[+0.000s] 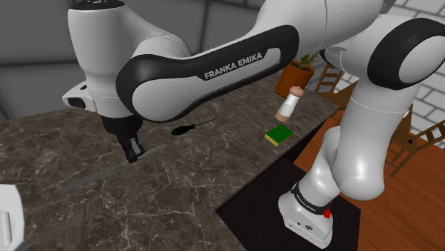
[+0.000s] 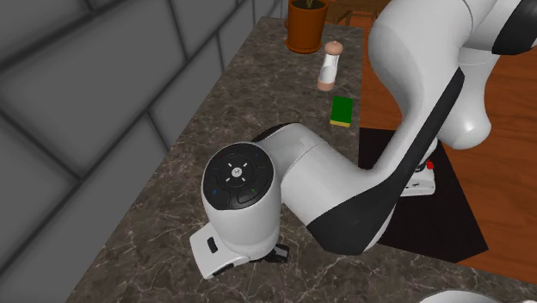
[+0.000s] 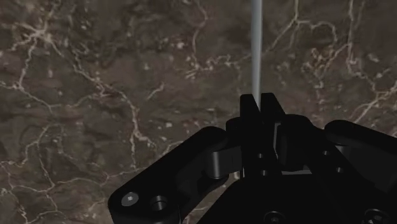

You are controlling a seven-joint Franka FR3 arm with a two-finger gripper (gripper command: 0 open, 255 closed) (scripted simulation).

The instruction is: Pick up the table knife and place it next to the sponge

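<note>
The table knife [image 3: 257, 51] is a thin pale grey strip lying along the dark marble counter [image 1: 178, 185]. My black gripper [image 3: 257, 105] is shut on one end of it, and the rest of the strip runs straight away from the fingertips. In the shoulder view the gripper [image 1: 133, 152] points down at the counter, left of the middle, with its tips at the surface. The sponge [image 1: 279, 134] is green with a yellow edge and lies flat near the counter's right edge, far from the gripper. In the second exterior view the sponge [image 2: 342, 111] lies beyond the arm.
A black-handled screwdriver [image 1: 189, 128] lies between gripper and sponge. A white shaker with a brown top [image 1: 290, 104] stands just behind the sponge, and a potted plant [image 1: 299, 71] stands farther back. A white object [image 1: 7, 214] sits at the shoulder view's lower left. Grey walls border the counter.
</note>
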